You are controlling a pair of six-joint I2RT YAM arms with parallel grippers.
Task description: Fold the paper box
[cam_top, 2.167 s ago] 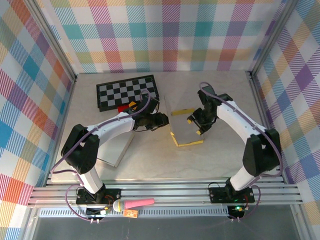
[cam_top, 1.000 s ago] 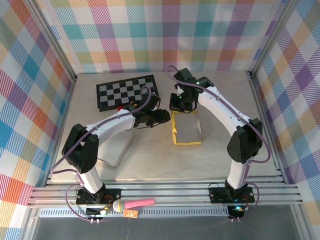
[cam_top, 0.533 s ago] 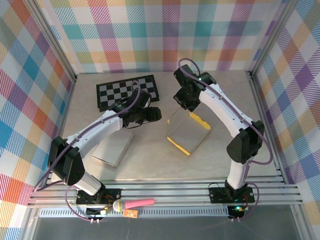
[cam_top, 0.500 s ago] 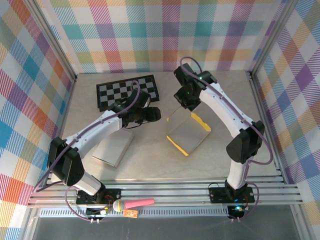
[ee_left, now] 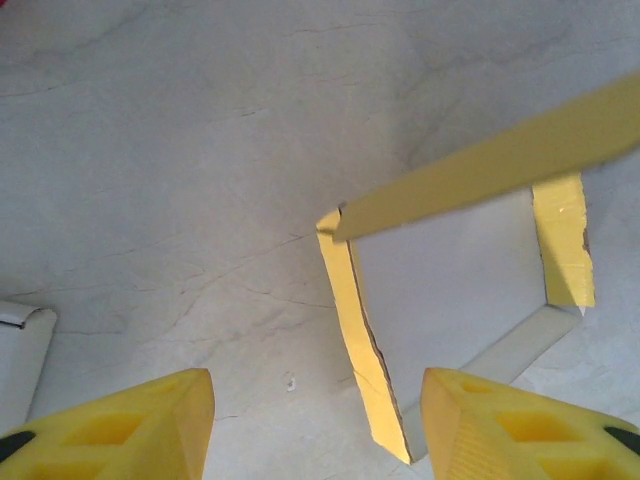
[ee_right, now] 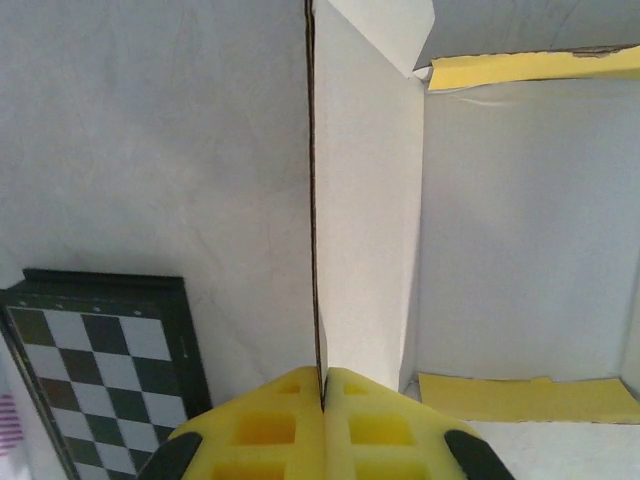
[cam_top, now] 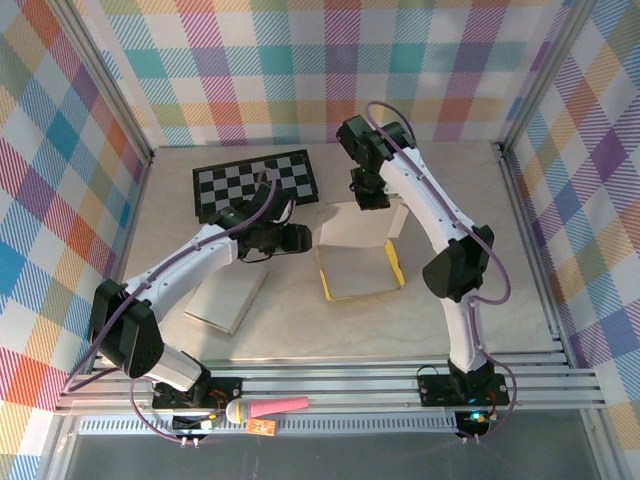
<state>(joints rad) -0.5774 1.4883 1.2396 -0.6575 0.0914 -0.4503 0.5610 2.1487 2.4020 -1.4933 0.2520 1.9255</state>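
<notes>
The paper box (cam_top: 355,262) lies open on the table, white inside with yellow edges. My right gripper (cam_top: 371,197) is over its far side, shut on the thin top edge of an upright white wall (ee_right: 365,200) of the box (ee_right: 520,230). My left gripper (cam_top: 300,238) is just left of the box, well above the table, open and holding nothing. In the left wrist view its yellow fingers (ee_left: 120,425) stand wide apart. The box's yellow left edge (ee_left: 362,345) lies ahead of the gap, not touched, and a yellow flap (ee_left: 500,160) slants across above it.
A black-and-white chessboard (cam_top: 255,183) lies at the back left, also in the right wrist view as the chessboard (ee_right: 100,370). A flat white slab (cam_top: 228,295) sits under the left arm. Plaid walls close in three sides.
The right gripper has carried the held wall toward the back, and the box has dropped from a tilted, diagonal pose to lie square on the table. The left gripper has shifted slightly.
</notes>
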